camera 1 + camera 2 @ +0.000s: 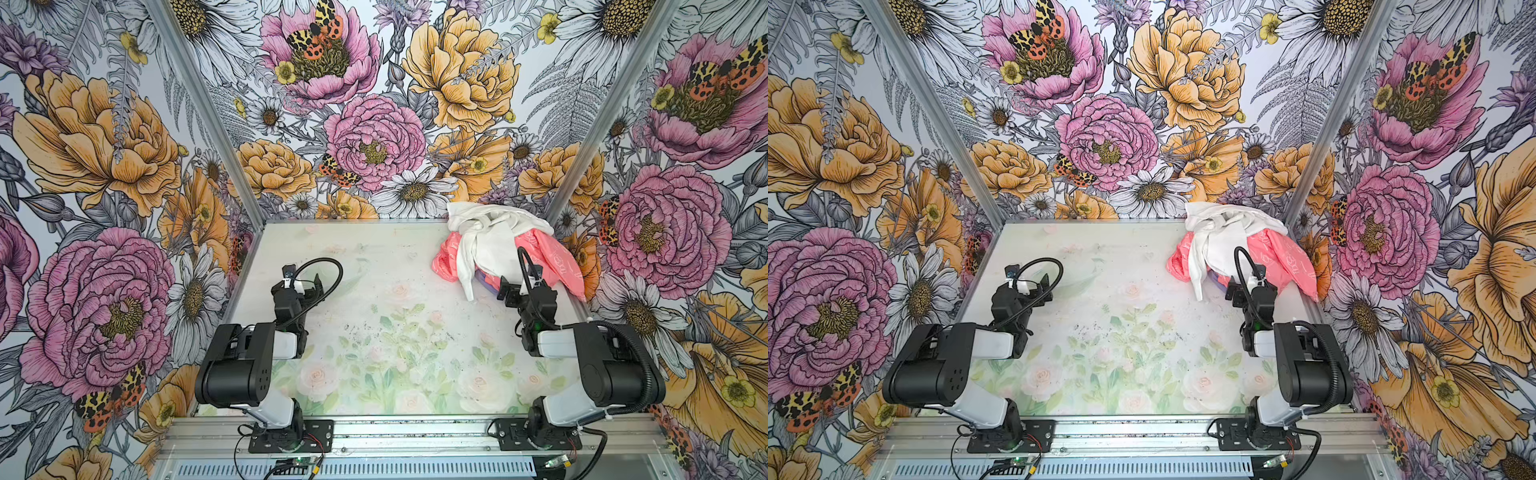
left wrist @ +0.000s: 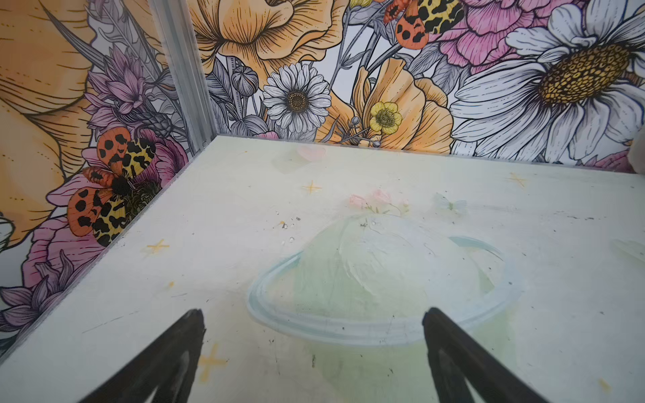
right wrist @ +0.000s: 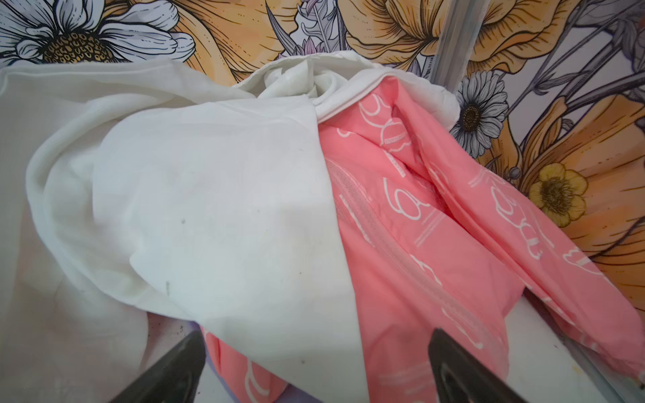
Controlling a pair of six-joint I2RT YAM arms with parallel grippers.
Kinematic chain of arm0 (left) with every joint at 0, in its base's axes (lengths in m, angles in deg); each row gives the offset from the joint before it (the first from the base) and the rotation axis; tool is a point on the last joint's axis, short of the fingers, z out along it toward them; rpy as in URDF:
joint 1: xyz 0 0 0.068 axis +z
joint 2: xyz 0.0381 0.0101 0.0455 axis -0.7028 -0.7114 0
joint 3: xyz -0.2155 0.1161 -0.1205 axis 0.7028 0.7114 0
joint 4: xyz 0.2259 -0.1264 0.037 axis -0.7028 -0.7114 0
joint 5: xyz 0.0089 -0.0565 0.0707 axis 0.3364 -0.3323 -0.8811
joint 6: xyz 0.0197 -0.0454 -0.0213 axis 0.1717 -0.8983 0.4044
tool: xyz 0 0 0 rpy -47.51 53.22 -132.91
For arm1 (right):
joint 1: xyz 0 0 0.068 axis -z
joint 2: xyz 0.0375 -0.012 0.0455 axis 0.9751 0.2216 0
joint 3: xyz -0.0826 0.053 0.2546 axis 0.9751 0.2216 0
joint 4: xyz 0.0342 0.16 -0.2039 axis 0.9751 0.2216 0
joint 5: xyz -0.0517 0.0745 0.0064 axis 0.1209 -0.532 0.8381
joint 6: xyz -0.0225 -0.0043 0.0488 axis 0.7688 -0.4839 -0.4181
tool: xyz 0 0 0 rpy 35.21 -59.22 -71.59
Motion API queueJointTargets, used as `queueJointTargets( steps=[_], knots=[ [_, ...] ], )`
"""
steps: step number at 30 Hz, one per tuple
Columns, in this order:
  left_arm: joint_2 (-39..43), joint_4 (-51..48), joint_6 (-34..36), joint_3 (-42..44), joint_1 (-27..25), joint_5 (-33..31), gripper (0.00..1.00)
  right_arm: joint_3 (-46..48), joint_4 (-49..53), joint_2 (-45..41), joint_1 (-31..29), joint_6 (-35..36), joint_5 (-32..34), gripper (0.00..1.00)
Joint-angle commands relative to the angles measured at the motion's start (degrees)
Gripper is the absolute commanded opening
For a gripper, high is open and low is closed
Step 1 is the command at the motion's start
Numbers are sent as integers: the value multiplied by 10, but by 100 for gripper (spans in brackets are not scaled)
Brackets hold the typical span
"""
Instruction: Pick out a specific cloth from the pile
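The pile (image 1: pixel 505 249) sat at the far right corner of the bench (image 1: pixel 374 332), against the wall: a white garment (image 3: pixel 209 195) draped over a coral cloth (image 3: pixel 436 244) with white print. The cloth (image 3: pixel 218 378) wanted, lavender, showed only as a thin sliver at the pile's near bottom edge, tucked under white and coral (a hint of it also in a top view (image 1: pixel 486 279)). The right pincer (image 3: pixel 316 370) hung just before the pile, low, jaws spread wide and holding nothing; its fingers (image 3: pixel 464 370) framed the coral and white folds, not the lavender. The left pincer (image 2: pixel 314 349) was spread too, empty, over bare bench well apart from the pile. Judgement: the step in hand was the approach for the grasp. To do it well, the right pincer should probably go lower and toward the lavender sliver, sliding one finger under the white hem so that it pinches only lavender. A grip taken straight ahead would likely catch white or coral instead. Pulling should be toward the open bench, slow, since the upper garments lay on top and could drag along. The left arm might pin the pile if it followed.
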Motion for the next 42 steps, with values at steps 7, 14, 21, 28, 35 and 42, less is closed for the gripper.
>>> queueJointTargets(
  steps=[7, 14, 21, 28, 35, 42],
  knots=[
    [6, -1, -3, -8, -3, 8, 99, -8, -6, -1, -5, -2, 5, 99],
    [6, -1, -3, -8, -3, 8, 99, -8, -7, -1, -5, -2, 5, 99],
    [6, -1, -4, -9, 0, 14, 99, -8, -5, -1, -6, 0, 7, 100],
    [6, 0, -4, -8, 1, 14, 99, -8, -5, -1, -7, 1, 10, 99],
    [66, 58, -2, 50, -10, -15, 99, -18, 67, -67, -14, 4, 36, 100],
    [282, -152, 9, 38, -67, -99, 99, -53, 247, -240, -23, -46, 30, 99]
  ],
)
